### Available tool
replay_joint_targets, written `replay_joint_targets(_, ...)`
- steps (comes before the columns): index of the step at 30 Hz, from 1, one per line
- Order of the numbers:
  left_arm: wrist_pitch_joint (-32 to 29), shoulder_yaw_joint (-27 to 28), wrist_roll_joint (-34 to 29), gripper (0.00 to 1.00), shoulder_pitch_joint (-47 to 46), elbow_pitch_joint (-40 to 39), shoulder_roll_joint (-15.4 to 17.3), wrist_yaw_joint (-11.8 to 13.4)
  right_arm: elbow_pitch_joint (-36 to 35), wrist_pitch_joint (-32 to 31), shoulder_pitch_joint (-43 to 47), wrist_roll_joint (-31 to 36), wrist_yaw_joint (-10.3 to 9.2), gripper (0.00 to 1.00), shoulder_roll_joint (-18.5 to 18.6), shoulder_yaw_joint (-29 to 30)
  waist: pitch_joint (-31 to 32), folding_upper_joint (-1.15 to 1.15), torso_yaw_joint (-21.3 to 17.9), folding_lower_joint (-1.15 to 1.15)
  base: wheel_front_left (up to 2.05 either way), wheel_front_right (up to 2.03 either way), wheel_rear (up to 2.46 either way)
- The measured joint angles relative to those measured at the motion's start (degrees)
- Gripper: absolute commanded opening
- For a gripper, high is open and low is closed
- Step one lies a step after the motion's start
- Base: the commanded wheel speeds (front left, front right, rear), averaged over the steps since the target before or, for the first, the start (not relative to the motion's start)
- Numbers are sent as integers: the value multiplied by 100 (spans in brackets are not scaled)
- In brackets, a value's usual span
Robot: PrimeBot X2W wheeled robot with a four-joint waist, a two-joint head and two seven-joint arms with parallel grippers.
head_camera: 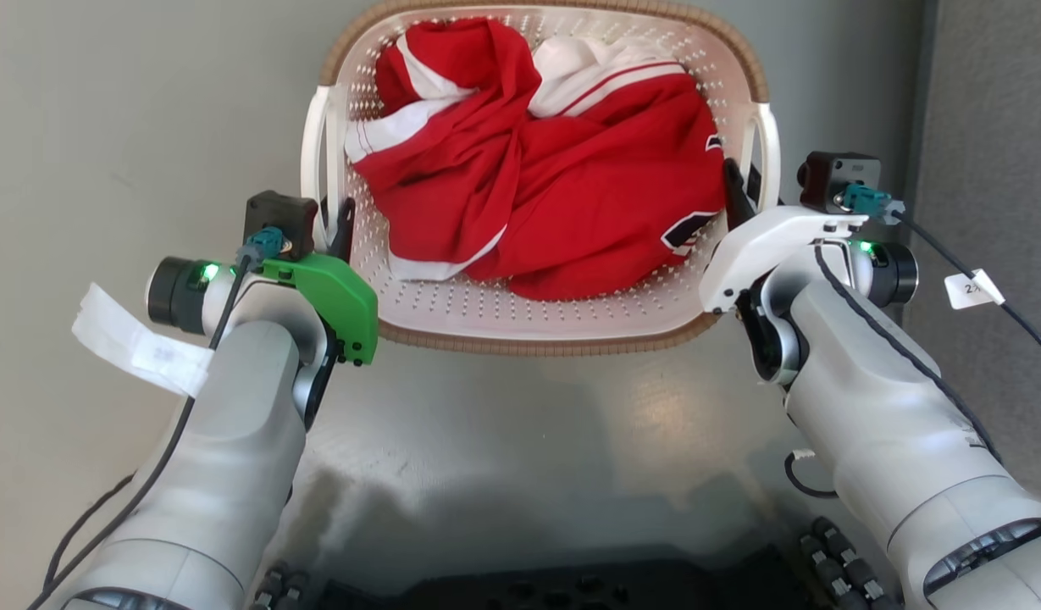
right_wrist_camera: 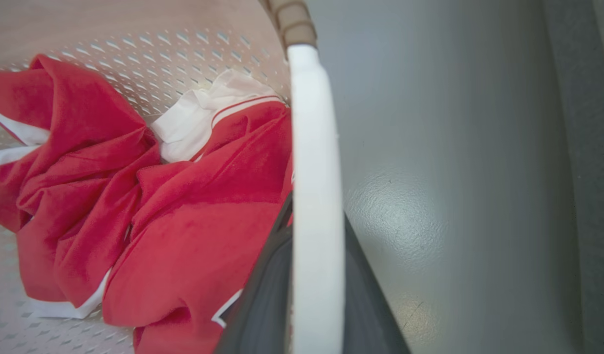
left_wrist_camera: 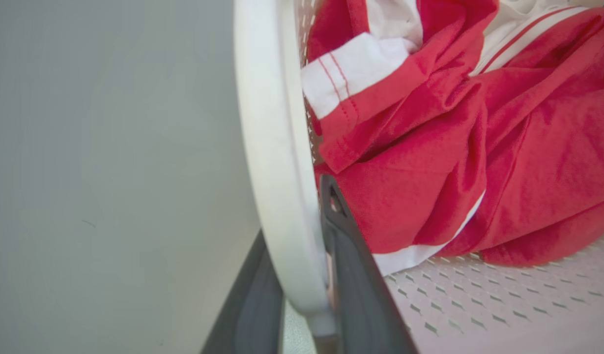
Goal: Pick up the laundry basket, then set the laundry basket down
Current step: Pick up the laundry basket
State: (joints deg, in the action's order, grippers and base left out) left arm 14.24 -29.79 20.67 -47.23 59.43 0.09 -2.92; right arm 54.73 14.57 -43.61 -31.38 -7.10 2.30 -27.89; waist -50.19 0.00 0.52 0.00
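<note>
- Head view puts the laundry basket (head_camera: 520, 318) straight ahead of the robot, between its two arms and over a grey floor (head_camera: 105, 127). Whether its base touches the floor or hangs above it cannot be told.
- Inside the basket lies one crumpled red garment (head_camera: 588, 203) with white bands and a dark-edged marking. It fills the middle and far part, leaving the near stretch of the perforated inside bare.
- The basket is a rounded rectangle of cream-white plastic pierced with rows of small holes. It has a brown woven-look rim (head_camera: 528, 346) and a white handle on each side.
- The left hand (head_camera: 334, 224) is nearly closed, its two dark fingers (left_wrist_camera: 353, 285) pinching the left handle (left_wrist_camera: 277, 147). One finger is inside the basket just beside the red cloth, the other outside over the floor.
- The right hand (head_camera: 744, 196) is likewise narrowed onto the right handle (right_wrist_camera: 316, 196). One dark finger (right_wrist_camera: 262, 300) is on the basket side against the garment and another is on the floor side.
- In both wrist views the handle runs up the middle as a smooth white bar, touching the fingers on either side. In the right wrist view the brown rim meets its far end.
- A green cover (head_camera: 338, 296) sits on the left wrist, and a white paper tag (head_camera: 973, 288) hangs on the right arm's cable.
</note>
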Motion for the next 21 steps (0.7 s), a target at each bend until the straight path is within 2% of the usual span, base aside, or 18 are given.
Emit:
replay_joint_targets(14, 1, -27, 368, 0, 461, 280, -87, 35, 543, -31, 141, -223, 76, 0, -65, -364, 960, 0, -27, 0, 0, 0, 0)
replay_joint_targets(21, 1, -152, 613, 0, 815, 476, -103, -42, 736, -334, 443, -481, 207, 0, -97, -561, 1510, 0, -10, 0, 0, 0, 0)
